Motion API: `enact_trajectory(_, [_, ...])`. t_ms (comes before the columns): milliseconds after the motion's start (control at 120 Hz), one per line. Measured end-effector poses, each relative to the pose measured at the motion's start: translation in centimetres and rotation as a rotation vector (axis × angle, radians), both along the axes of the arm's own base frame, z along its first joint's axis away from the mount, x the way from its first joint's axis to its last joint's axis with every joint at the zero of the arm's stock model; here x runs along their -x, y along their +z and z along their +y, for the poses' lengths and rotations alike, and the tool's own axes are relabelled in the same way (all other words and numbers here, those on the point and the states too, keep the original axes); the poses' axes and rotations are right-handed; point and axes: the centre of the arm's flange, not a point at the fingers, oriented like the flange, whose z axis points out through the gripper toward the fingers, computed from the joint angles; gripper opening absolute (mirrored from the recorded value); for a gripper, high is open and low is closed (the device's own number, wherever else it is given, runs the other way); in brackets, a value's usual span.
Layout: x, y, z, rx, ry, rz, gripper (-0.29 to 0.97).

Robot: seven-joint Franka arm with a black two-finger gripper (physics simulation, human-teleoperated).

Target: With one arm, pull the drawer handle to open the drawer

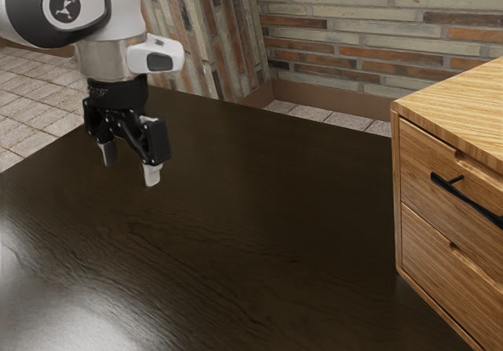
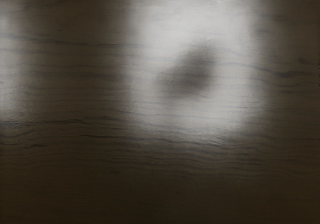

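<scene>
Exterior view shows you the gripper (image 1: 130,168) open and empty above the table (image 1: 259,233), with the handle (image 1: 464,196) well apart toward the exterior view's right, its long axis running level across the upper drawer (image 1: 426,161).

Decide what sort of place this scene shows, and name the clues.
Likely a rendered indoor room set up as a work area: brick wall, tiled floor, and a dark wooden table bearing a wooden drawer cabinet.
</scene>
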Motion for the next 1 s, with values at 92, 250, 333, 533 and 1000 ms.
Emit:
enact_trajectory(92, [-1.1, 0.7, 0.0, -0.008, -0.017, -0.092, 0.68])
enact_trajectory(250, [-2.1, 1.6, -0.5, -0.013, -0.044, -0.186, 0.68])
enact_trajectory(333, [-0.8, 7.5, -0.7, -0.022, -0.049, -0.313, 0.68])
enact_trajectory(533, [0.6, 11.7, -4.6, 0.006, -0.008, -0.391, 0.68])
enact_trajectory(1000, [0.1, 9.7, -12.3, 0.058, 0.554, -0.360, 0.68])
